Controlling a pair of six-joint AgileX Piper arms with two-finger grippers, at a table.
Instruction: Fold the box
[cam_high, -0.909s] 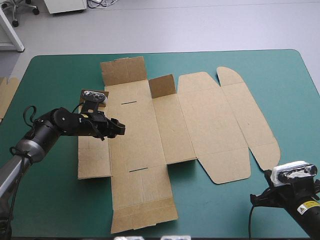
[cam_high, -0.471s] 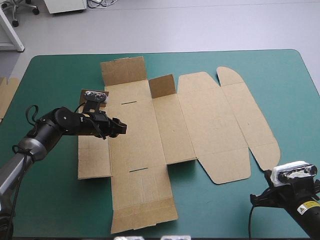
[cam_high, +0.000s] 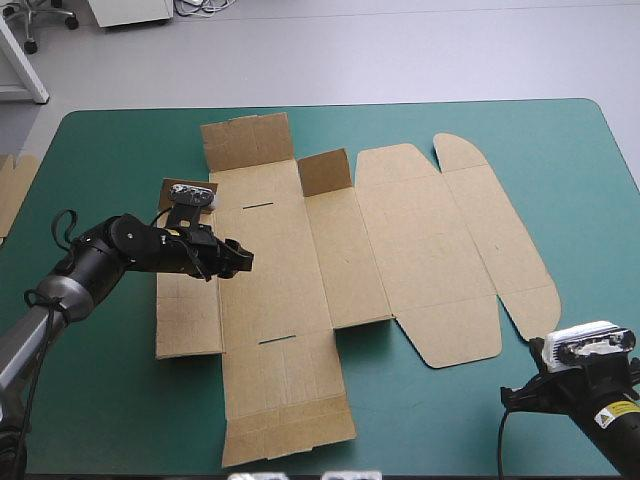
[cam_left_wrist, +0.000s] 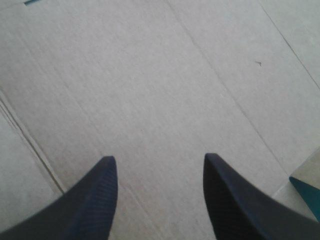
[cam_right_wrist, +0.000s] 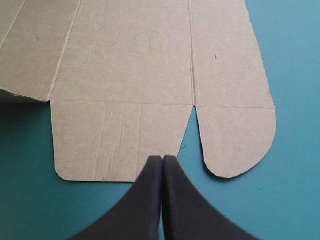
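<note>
Flat box, cover showing all round. Left gripper spread wide above it; right gripper pinched together off its near edge.

brown box mostly flat on table, two far flaps raised

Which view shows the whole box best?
High view: the box lies mostly flat, nearly all of it in sight. Left wrist view: only plain board between the open left fingers; right wrist view only the end with rounded flaps ahead of the shut right fingers.
</note>
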